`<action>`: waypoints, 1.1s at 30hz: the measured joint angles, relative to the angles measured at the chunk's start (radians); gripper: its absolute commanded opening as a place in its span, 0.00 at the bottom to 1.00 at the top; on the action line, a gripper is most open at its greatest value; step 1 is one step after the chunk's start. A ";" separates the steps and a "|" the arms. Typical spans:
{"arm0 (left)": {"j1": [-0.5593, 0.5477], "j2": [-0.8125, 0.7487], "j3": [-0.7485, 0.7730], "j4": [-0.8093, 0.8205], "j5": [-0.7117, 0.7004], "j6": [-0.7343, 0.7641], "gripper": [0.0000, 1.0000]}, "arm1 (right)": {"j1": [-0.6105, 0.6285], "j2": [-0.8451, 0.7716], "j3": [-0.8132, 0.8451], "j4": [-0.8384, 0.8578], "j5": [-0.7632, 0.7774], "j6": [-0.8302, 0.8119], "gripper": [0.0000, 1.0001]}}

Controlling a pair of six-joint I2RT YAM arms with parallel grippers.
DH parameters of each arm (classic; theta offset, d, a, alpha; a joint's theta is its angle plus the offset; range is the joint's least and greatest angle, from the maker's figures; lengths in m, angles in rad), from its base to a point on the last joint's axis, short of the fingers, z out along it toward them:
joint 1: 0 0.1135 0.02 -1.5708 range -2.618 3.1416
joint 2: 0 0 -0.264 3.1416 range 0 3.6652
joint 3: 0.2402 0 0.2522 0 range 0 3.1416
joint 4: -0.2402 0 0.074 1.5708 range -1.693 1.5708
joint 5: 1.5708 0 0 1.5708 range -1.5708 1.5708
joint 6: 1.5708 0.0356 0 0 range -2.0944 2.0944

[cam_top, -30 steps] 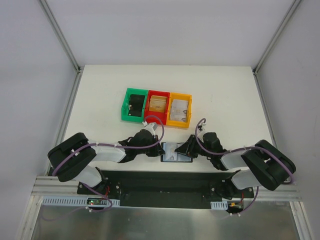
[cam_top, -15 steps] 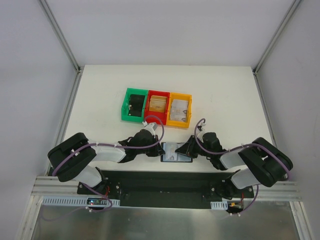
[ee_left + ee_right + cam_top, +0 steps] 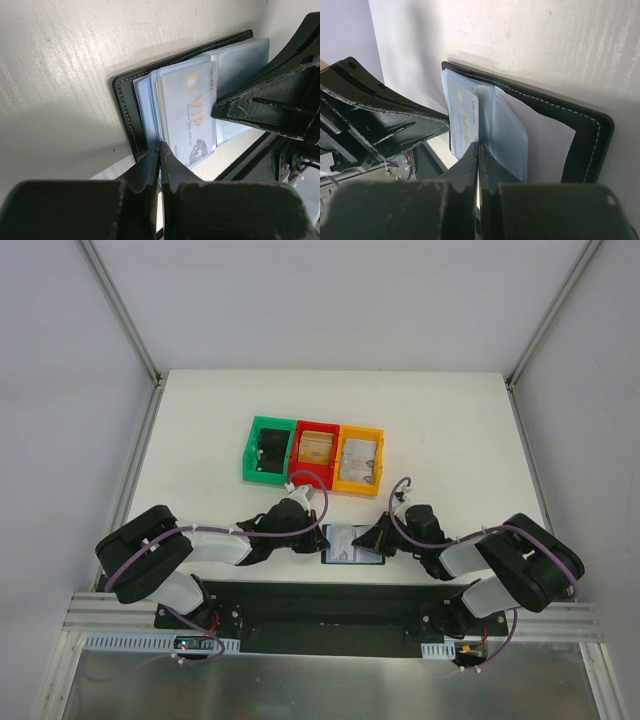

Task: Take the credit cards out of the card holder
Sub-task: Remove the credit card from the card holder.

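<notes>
Black fingers of the left gripper (image 3: 160,150) are pressed together, their tips at the stitched black edge of the card holder (image 3: 126,107), just beside the corner of a pale grey VIP card (image 3: 190,112). Facing it, the right gripper (image 3: 478,150) is squeezed together too, its tips meeting right at that card's edge. Whether the card is caught between them cannot be told. The card holder lies open and flat on the white worktop (image 3: 75,50), near its front edge between the two arms, with the VIP card lying over the bluish clear sleeves (image 3: 240,55). Farther back, well apart from the holder, three bins stand in a touching row: a green bin (image 3: 250,445) with a chunky black object (image 3: 270,450), a red bin (image 3: 312,477) with a tan card (image 3: 317,448), and a yellow bin (image 3: 355,487) with pale cards (image 3: 360,457).
</notes>
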 measured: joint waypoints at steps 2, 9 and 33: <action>0.000 0.000 0.000 0.000 0.000 0.000 0.00 | 0.000 0.000 0.000 0.000 0.000 0.000 0.00; 0.000 0.000 0.000 0.000 -0.001 -0.001 0.00 | -0.005 -0.002 0.000 -0.001 -0.003 -0.001 0.00; 0.000 0.001 0.000 0.000 -0.003 -0.005 0.00 | -0.032 -0.047 -0.019 -0.016 -0.031 -0.009 0.27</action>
